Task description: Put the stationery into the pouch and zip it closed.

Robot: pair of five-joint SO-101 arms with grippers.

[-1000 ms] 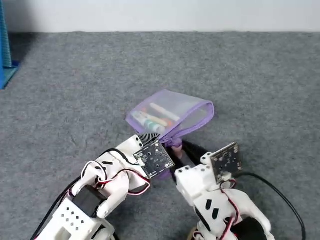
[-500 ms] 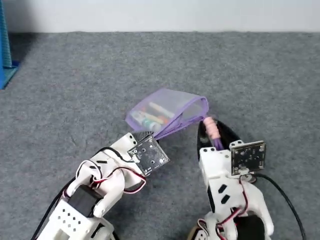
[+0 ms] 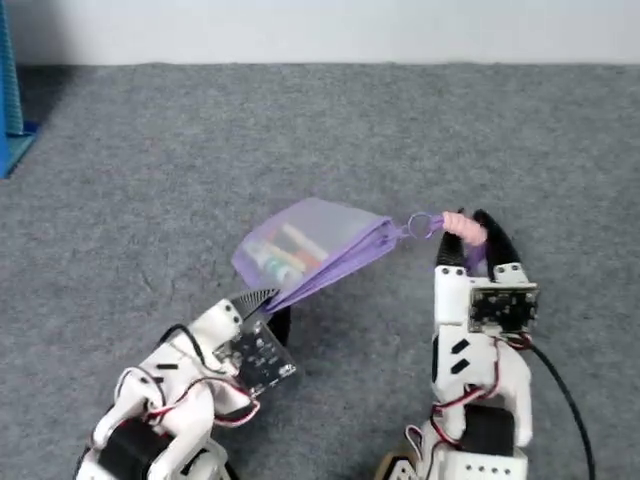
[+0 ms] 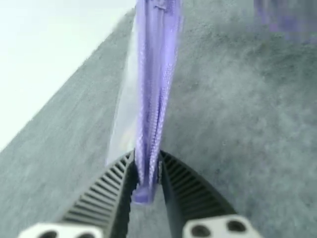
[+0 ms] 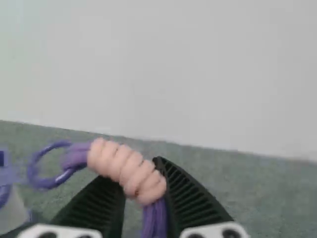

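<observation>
Stationery (image 3: pixel 287 250) sits inside the pouch (image 3: pixel 330 222), and the zip (image 4: pixel 151 99) looks shut! Left gripper (image 4: pixel 146 159) clamps the pouch's end between its jaws, right gripper (image 5: pixel 133 178) pinches the zip pull (image 3: pixel 462 227). Only letting go seems left.

Grey carpeted surface (image 3: pixel 150 150); white wall (image 3: pixel 320 30) along far edge; blue object (image 3: pixel 8 90) at far-left edge.

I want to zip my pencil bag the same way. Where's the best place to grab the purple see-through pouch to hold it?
Grab the purple see-through pouch at its zipper's end corner, opposite the pink-wrapped pull tassel, coming in along the zipper line from the robot's side. There it narrows to a thin flat strip standing on edge, which the left claw pinches.
</observation>
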